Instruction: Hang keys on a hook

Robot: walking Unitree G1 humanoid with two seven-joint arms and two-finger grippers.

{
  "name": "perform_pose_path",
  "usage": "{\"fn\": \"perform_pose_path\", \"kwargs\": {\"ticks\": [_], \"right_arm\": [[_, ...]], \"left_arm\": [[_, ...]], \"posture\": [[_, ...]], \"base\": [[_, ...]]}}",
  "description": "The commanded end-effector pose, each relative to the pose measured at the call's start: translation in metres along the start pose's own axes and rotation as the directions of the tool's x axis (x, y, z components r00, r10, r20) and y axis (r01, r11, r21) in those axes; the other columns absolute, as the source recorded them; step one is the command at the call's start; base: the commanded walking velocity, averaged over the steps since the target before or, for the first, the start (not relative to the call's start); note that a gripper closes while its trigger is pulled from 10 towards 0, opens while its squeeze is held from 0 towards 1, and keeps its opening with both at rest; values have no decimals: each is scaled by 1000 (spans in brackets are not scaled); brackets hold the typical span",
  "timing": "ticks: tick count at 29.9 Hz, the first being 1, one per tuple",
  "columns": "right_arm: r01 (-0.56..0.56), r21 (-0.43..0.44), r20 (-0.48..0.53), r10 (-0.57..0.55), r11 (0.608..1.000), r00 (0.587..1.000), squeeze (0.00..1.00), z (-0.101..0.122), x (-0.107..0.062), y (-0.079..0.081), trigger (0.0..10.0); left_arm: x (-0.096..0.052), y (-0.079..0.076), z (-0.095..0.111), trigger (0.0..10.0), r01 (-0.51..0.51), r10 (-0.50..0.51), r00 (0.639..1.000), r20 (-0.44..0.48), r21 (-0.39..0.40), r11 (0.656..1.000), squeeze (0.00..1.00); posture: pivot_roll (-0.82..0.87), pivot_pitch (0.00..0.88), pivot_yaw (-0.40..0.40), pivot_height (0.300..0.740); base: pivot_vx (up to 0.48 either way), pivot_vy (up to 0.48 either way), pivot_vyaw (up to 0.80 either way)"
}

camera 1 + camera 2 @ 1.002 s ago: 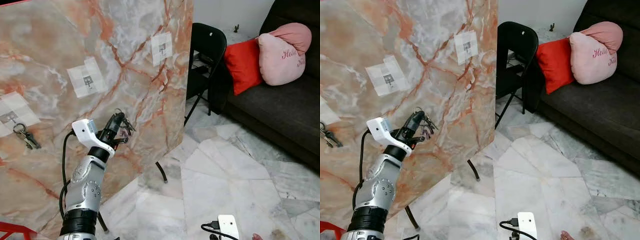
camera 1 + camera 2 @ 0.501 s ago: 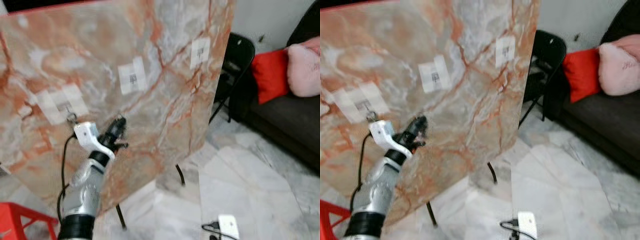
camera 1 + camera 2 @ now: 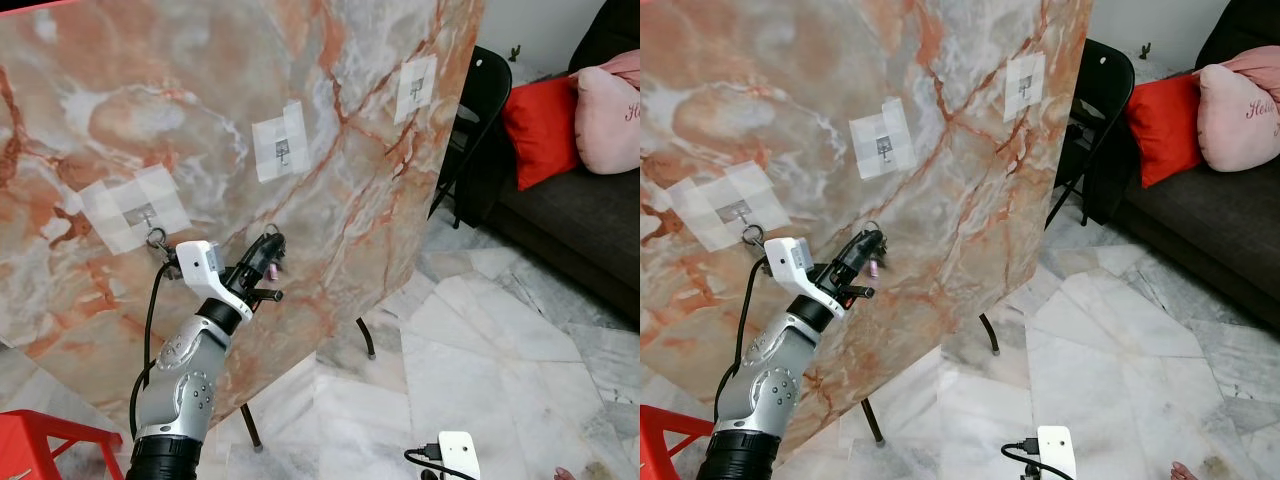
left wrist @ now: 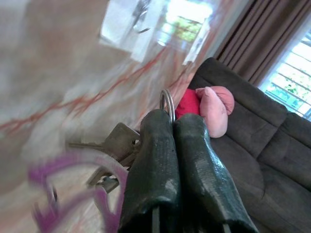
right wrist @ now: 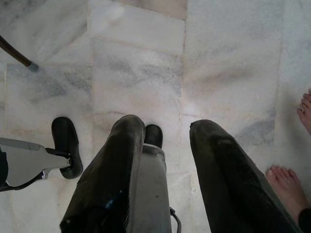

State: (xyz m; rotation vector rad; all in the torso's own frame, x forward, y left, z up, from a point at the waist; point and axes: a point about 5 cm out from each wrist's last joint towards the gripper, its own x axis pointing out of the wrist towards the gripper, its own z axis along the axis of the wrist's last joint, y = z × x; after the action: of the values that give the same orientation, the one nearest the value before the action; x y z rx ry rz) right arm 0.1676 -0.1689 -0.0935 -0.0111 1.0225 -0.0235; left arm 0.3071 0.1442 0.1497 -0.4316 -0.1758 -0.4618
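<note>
While the marble board [image 3: 330, 150] leans ahead of me with three taped hooks, the middle hook [image 3: 282, 152] sits up and a little right of my left pincer [image 3: 268, 252], the nearer arm. That pincer is clamped tight on the keys [image 4: 116, 145], ring [image 4: 167, 104] pointing boardward. My right pincer [image 5: 165, 170] hangs gaping over the floor.

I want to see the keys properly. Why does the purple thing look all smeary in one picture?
In the left wrist view the purple tag sits close to the lens, blurred, and the window glare is bright; the keys behind the left gripper look sharper. The left eye view is crisp.
</note>
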Motion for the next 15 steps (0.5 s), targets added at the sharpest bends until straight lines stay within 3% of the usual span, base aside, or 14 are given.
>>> {"fn": "perform_pose_path", "kwargs": {"ticks": [1, 15], "right_arm": [[5, 5, -8, -5, 1000, 1000, 0, -3, 0, 1, 10000], [-5, 2, 2, 5, 1000, 1000, 0, 4, 1, 11, 10000]], "left_arm": [[1, -6, 2, 10000, 24, -25, 1000, 3, 30, 999, 0], [-3, -5, 1, 10000, 17, -14, 999, -30, 104, 994, 0]], "posture": [[-29, 10, -11, 740], [-17, 10, -10, 740]], "base": [[0, 0, 0], [0, 0, 0]]}}
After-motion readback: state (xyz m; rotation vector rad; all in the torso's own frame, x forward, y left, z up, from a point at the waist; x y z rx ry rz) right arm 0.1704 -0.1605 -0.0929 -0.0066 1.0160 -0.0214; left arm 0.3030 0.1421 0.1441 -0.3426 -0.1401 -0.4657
